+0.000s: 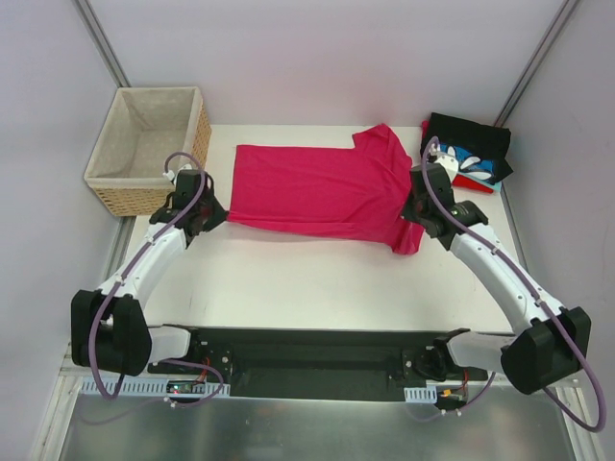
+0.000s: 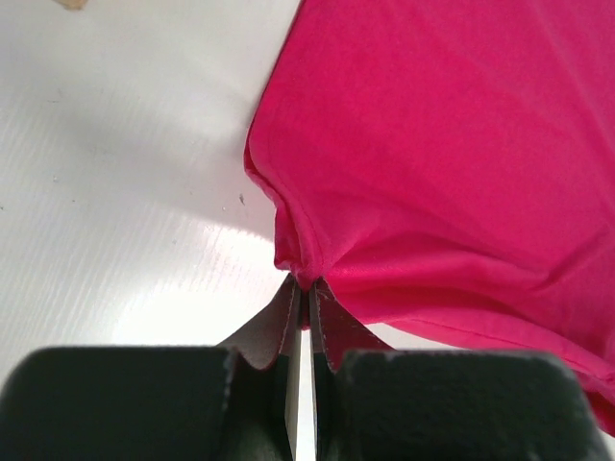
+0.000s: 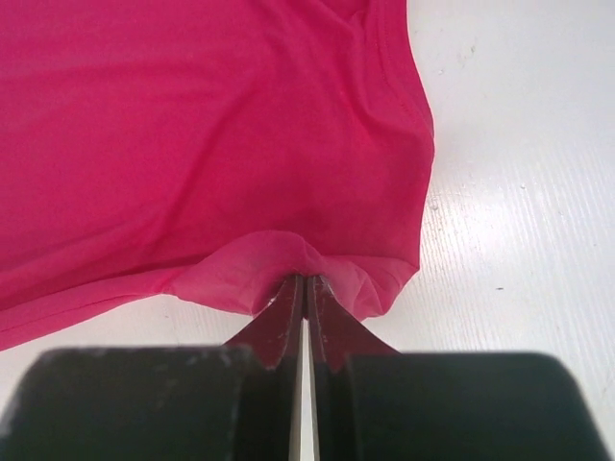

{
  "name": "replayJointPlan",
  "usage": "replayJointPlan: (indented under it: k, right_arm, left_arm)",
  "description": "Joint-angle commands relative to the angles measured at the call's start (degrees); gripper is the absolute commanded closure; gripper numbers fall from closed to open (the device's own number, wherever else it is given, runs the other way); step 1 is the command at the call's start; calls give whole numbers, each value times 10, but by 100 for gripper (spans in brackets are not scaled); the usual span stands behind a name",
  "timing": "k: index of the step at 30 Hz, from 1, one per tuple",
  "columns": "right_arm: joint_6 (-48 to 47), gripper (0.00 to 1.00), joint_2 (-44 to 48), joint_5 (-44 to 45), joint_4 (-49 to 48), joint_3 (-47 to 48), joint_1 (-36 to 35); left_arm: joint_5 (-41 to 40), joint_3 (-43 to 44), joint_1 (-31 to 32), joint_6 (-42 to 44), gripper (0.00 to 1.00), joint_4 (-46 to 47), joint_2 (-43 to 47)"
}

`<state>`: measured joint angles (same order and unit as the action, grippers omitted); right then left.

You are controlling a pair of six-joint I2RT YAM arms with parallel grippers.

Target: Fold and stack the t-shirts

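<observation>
Woven wicker basket (image 1: 149, 154), beige cloth lining, upright at far-left corner of white table (image 1: 307, 279). Tabletop matte, faint specks in the wrist views. Pale grey walls (image 1: 317, 58) behind and to either side. Brushed metal sheet (image 1: 307, 432) along near edge.

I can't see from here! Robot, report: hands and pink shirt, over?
Left gripper shut on pink shirt, left end. Right gripper shut on right end. Shirt lies spread. Basket apart.
</observation>
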<state>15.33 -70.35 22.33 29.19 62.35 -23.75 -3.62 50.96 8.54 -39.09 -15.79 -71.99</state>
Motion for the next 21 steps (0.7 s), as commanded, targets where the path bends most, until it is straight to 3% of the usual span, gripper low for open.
replayJointPlan:
  k: [1, 14, 21]
  right_arm:
    - [-9, 99, -27, 15, -7, 36, 16]
    - [-9, 99, -111, 3, -16, 87, 29]
    - [-14, 99, -91, -9, -10, 93, 23]
  left_arm:
    - [-17, 30, -4, 13, 100, -5, -29]
    - [-21, 94, -4, 12, 100, -2, -125]
    - [1, 92, -4, 10, 100, -3, -96]
